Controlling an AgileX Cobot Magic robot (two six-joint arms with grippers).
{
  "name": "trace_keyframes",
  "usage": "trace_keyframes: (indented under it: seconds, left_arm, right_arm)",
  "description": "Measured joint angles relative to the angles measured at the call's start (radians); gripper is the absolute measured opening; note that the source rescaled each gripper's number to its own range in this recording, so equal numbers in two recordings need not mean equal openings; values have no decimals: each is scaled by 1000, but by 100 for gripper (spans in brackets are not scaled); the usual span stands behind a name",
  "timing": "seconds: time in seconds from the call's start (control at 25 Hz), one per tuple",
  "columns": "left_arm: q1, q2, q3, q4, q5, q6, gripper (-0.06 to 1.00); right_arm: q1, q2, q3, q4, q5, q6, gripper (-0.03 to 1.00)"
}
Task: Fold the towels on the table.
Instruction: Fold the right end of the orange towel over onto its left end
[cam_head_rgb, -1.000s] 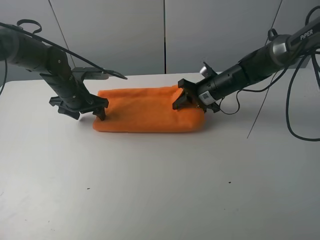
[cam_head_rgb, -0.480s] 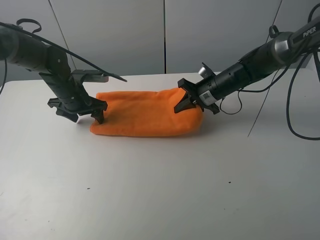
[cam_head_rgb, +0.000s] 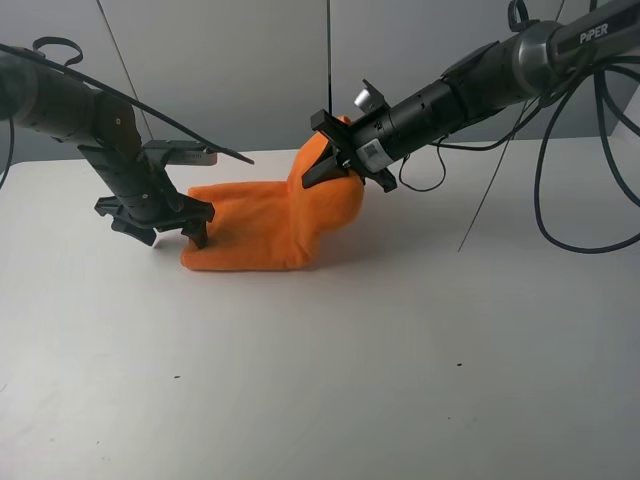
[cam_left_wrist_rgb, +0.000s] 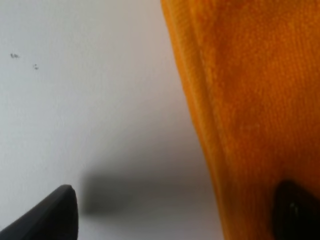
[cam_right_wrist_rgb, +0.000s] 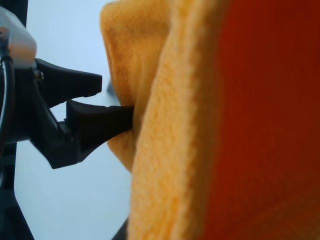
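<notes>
- Lifting the right end of the orange towel (cam_head_rgb: 255, 228), the right gripper (cam_head_rgb: 325, 168) has its jaws narrowed to a pinch on a fold of the cloth, held well above the table (cam_head_rgb: 330, 380).
- A second ago this gripper sat low at the towel's right end, with the cloth lying as a long flat folded band. It has since risen and travelled left, toward the middle of the scene.
- The towel's right part now stands up in a tall hump under the pinch, while its left part lies flat on the tabletop. The band's footprint on the table is shorter than before.
- In the right wrist view, one black finger (cam_right_wrist_rgb: 75, 82) lies outside the fold and the other is buried in the fuzzy pile, with cloth filling most of the picture.
- The left gripper (cam_head_rgb: 175, 232) is spread wide and holds nothing. It sits low at the towel's left end, in much the same place as a second ago.
- In the left wrist view, one of its fingers is over the orange cloth and the other over bare white table, with the hemmed edge running between them. Whether either finger touches cannot be told.
- The towel rests on the far half of the table, left of centre. Its left end has crept slightly further left than it was earlier.
</notes>
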Motion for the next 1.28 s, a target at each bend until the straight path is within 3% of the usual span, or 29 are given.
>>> trace_keyframes:
  seconds: [0.4,0.76,1.28]
  left_arm:
    - [0,0,0,0,0,0,100]
    - [0,0,0,0,0,2,100]
    - [0,0,0,0,-2,22,100]
  right_arm:
    - [127,50,-89,51,-79,28,6]
    - [136,132,-142,158,-82,73,6]
    - [172,211,-149,192,-109,55,6]
